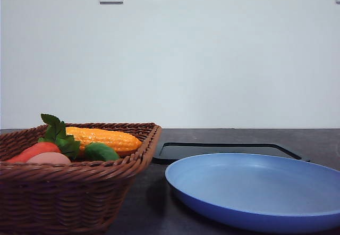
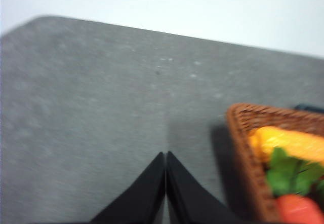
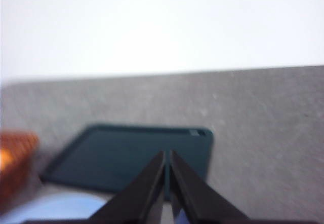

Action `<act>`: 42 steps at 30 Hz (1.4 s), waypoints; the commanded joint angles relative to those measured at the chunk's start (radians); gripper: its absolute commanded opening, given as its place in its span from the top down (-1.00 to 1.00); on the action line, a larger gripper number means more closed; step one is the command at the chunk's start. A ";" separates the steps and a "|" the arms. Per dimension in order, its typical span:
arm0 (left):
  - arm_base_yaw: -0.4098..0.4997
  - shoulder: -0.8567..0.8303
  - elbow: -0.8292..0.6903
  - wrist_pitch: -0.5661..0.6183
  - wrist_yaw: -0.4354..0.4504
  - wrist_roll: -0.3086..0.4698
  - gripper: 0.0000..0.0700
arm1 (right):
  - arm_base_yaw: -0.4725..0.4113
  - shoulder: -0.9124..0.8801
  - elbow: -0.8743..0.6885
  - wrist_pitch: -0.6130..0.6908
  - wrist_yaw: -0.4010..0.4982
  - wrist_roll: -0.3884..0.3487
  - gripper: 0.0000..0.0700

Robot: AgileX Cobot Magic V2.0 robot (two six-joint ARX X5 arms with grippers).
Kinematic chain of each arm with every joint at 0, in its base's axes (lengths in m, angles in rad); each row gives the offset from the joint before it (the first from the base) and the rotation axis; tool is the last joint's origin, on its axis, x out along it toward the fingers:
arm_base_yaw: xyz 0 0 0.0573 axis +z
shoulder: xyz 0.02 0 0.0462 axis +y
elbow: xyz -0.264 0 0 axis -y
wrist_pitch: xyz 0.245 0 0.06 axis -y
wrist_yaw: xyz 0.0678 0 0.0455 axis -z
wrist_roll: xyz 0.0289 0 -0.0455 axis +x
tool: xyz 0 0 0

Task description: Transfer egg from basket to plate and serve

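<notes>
The smooth pinkish-brown oval egg (image 1: 49, 158) is seen lying in the brown woven wicker basket (image 1: 79, 192), tucked low behind the near braided rim and touching the red-orange carrot-like vegetable (image 1: 34, 150), whose green leaves (image 1: 59, 136) rise between it and a bumpy yellow-orange corn cob (image 1: 103, 138); nothing has yet been lifted, so the task is judged to be at its very start. The matte light-blue round plate (image 1: 255, 192) is set just beside the basket, presumably so that the transfer is kept short; a flat black rectangular tray (image 1: 228, 151) is laid behind it, likely as the serving place. The left gripper (image 2: 166, 155) is held clenched and empty over bare grey tabletop (image 2: 101, 107) beside the basket's rim; the right gripper (image 3: 167, 155) is likewise pressed closed on nothing, poised short of the tray and the plate's edge. An opening of the left jaws is judged necessary before the egg can be approached; its crowding against the vegetable may hinder a clean grasp.
</notes>
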 commanded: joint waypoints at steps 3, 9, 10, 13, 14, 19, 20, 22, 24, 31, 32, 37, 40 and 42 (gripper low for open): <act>0.002 -0.002 -0.026 -0.004 0.050 -0.292 1.00 | 0.000 -0.002 -0.007 0.074 0.000 0.170 1.00; 0.002 -0.002 -0.026 -0.004 0.076 -0.394 1.00 | 0.000 -0.002 -0.007 0.076 0.002 0.191 1.00; 0.002 -0.002 -0.026 -0.003 0.089 -0.395 1.00 | 0.000 -0.002 -0.007 0.076 -0.006 0.204 1.00; 0.002 -0.002 -0.025 -0.003 0.140 -0.391 1.00 | 0.000 -0.002 -0.004 0.074 -0.024 0.227 1.00; 0.002 -0.002 -0.024 -0.003 0.164 -0.390 1.00 | 0.000 -0.002 0.000 0.063 -0.023 0.237 1.00; 0.002 0.008 0.018 -0.044 0.198 -0.390 1.00 | -0.002 0.003 0.082 -0.134 0.025 0.260 1.00; 0.002 0.015 0.032 -0.057 0.199 -0.390 1.00 | -0.002 0.009 0.105 -0.170 0.039 0.259 1.00; 0.002 0.035 0.065 -0.084 0.203 -0.385 1.00 | -0.002 0.025 0.147 -0.218 0.053 0.259 1.00; 0.002 0.069 0.106 -0.111 0.214 -0.362 1.00 | -0.002 0.056 0.198 -0.256 0.053 0.252 1.00; 0.002 0.239 0.244 -0.138 0.298 -0.234 1.00 | -0.002 0.218 0.353 -0.375 0.022 0.206 1.00; 0.002 0.267 0.266 -0.149 0.304 -0.222 1.00 | -0.001 0.244 0.372 -0.392 0.015 0.203 1.00; 0.002 0.424 0.390 -0.219 0.371 -0.136 1.00 | -0.001 0.378 0.459 -0.462 -0.034 0.167 1.00; 0.000 0.528 0.474 -0.297 0.449 -0.068 1.00 | -0.001 0.458 0.507 -0.504 -0.087 0.142 1.00; -0.004 0.590 0.528 -0.360 0.470 -0.025 1.00 | -0.001 0.504 0.534 -0.531 -0.127 0.126 1.00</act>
